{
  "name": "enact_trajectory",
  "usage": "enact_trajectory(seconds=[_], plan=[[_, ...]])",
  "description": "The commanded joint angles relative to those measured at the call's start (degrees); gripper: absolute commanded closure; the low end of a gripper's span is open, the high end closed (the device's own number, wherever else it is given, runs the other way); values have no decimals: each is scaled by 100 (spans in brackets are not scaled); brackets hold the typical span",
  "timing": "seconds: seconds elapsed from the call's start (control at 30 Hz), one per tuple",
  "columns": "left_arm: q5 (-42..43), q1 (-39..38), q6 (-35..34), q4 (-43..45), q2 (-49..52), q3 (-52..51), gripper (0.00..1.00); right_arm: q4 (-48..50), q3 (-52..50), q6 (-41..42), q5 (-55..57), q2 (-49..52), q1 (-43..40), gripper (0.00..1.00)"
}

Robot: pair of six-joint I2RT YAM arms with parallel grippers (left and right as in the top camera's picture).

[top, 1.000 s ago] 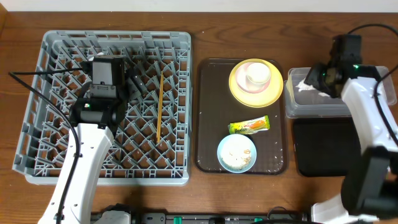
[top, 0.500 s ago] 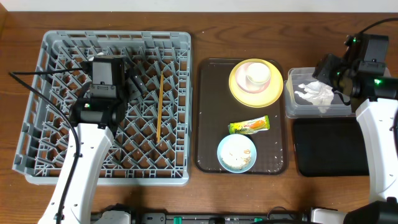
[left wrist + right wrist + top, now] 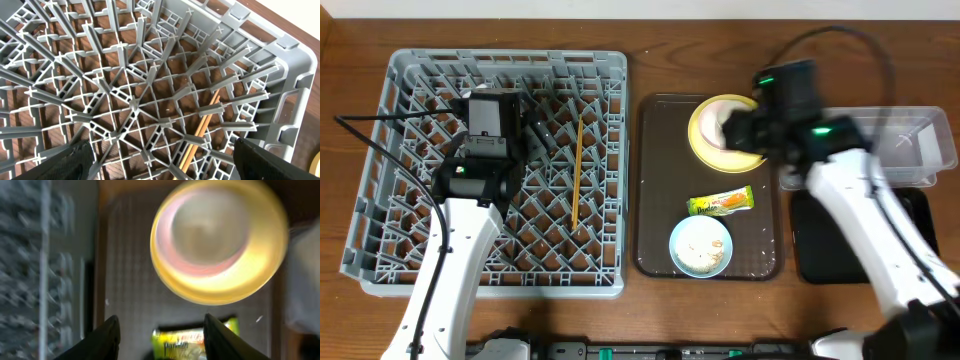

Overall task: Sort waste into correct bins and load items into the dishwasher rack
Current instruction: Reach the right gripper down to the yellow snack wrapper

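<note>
The grey dishwasher rack (image 3: 410,200) fills the left side, with the wooden chopsticks (image 3: 577,170) lying in it, also seen as chopsticks (image 3: 200,132) in the left wrist view. My left gripper (image 3: 162,160) hangs open and empty over the rack lattice. My right gripper (image 3: 161,330) is open and empty above the brown tray. It hovers over the yellow plate (image 3: 220,245), near the yellow-green snack wrapper (image 3: 192,342). A white cup (image 3: 728,118) sits on the yellow plate (image 3: 750,155). The light blue bowl (image 3: 700,246) holds pale rice scraps. The napkin is hidden.
The brown serving tray (image 3: 655,180) lies between the rack and the bins. The clear tub (image 3: 890,160) is at the far right, with the black tray (image 3: 820,250) in front of it. My right arm (image 3: 860,210) crosses over both. The right wrist view is blurred.
My right gripper left the white napkin in the clear tub, then swung left to hover over the yellow plate. The left arm has not moved.
</note>
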Motion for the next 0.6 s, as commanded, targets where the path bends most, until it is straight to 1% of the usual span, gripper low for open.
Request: enact_trajectory(seconds=[0.0, 0.03, 0.13, 0.3, 0.4, 0.57], plan=[[-9, 15, 11, 4, -9, 52, 9, -219, 2, 527, 1274, 315, 581, 47], [-9, 15, 11, 4, -9, 52, 9, -299, 0, 802, 1473, 409, 723, 48], [-9, 15, 11, 4, -9, 52, 9, -413, 0, 1480, 1648, 660, 1008, 55], [-9, 15, 11, 4, -9, 52, 9, -503, -2, 2050, 1646, 881, 1045, 65], [-9, 15, 11, 4, -9, 52, 9, -680, -4, 2371, 1648, 925, 1001, 67], [-9, 15, 11, 4, -9, 52, 9, -1137, -7, 2962, 1895, 931, 988, 62]])
